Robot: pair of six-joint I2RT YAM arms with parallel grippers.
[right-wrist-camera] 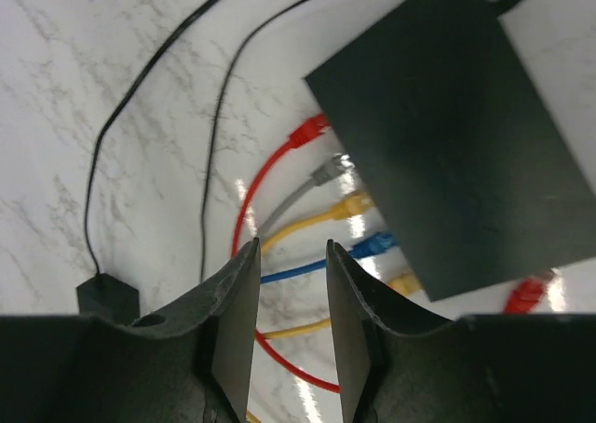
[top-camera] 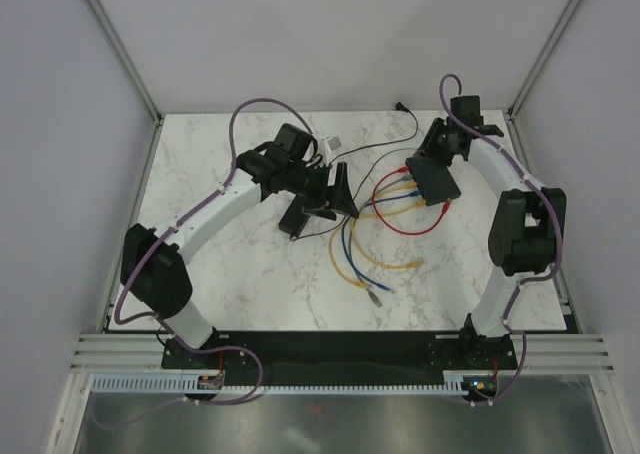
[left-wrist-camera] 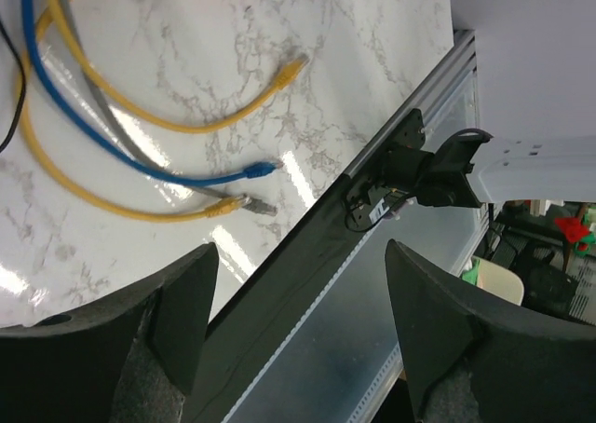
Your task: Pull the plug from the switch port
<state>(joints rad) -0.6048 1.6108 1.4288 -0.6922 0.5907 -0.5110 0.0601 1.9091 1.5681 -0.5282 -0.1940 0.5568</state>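
The switch (right-wrist-camera: pixel 456 134) is a flat black box lying on the marble table; it also shows in the top view (top-camera: pixel 438 186). Along its edge sit a red plug (right-wrist-camera: pixel 307 134), a grey plug (right-wrist-camera: pixel 328 170), a yellow plug (right-wrist-camera: pixel 354 202), a blue plug (right-wrist-camera: pixel 377 246) and another yellow plug (right-wrist-camera: pixel 402 281). My right gripper (right-wrist-camera: pixel 291 251) hovers above the cables just beside that edge, jaws a narrow gap apart and empty; it also shows in the top view (top-camera: pixel 432 160). My left gripper (left-wrist-camera: pixel 298 255) is wide open and empty, left of the cables (top-camera: pixel 320 206).
Loose cable ends lie on the table: yellow (left-wrist-camera: pixel 293 69), blue (left-wrist-camera: pixel 261 170) and grey (left-wrist-camera: pixel 263 206). A small black power brick (right-wrist-camera: pixel 107 297) with thin black cords sits beside the left gripper. The black front rail (left-wrist-camera: pixel 307 255) runs along the front edge of the table.
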